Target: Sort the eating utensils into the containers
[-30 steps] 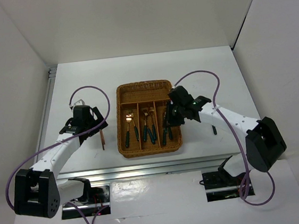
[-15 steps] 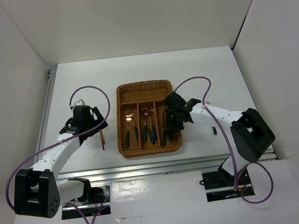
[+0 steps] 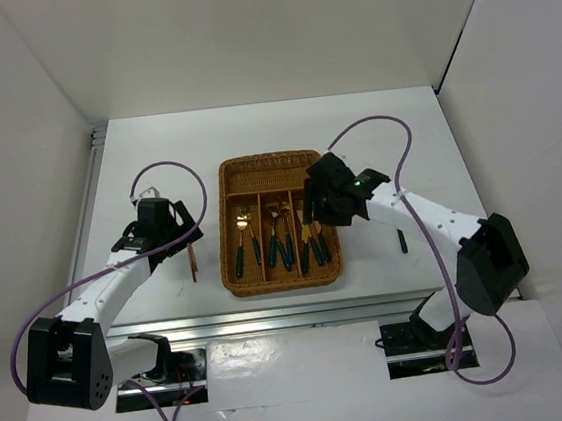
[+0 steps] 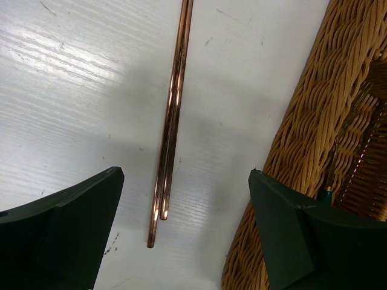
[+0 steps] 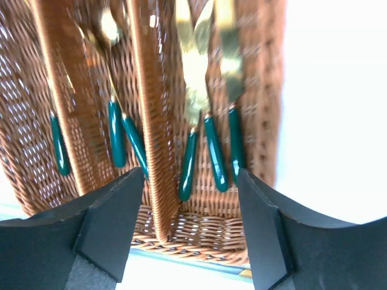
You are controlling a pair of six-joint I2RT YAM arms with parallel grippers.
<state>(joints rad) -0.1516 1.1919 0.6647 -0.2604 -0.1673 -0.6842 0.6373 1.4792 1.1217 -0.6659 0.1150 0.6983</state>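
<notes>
The brown wicker tray point(image 3: 282, 276) holds green-handled, gold-headed utensils in its three long slots. My right gripper point(image 3: 317, 207) hangs open above the right slot, nothing between its fingers. In the right wrist view this gripper point(image 5: 190, 175) looks down on three green handles point(image 5: 214, 154) lying in the right slot beside the tray's divider point(image 5: 148, 121). Two copper chopsticks point(image 3: 194, 262) lie side by side on the table left of the tray. My left gripper point(image 4: 186, 175) is wide open just above the chopsticks point(image 4: 172, 121), which lie nearer its left finger, with the tray wall point(image 4: 314, 133) by its right finger.
A small dark slim object point(image 3: 402, 242) lies on the white table right of the tray. The crosswise slot point(image 3: 269, 174) is at the tray's far end. White walls enclose the table on three sides. Purple cables loop above both arms.
My right gripper has opened and drawn back up toward the tray's far end, leaving a green-handled utensil in the right slot. The left arm and chopsticks have not moved.
</notes>
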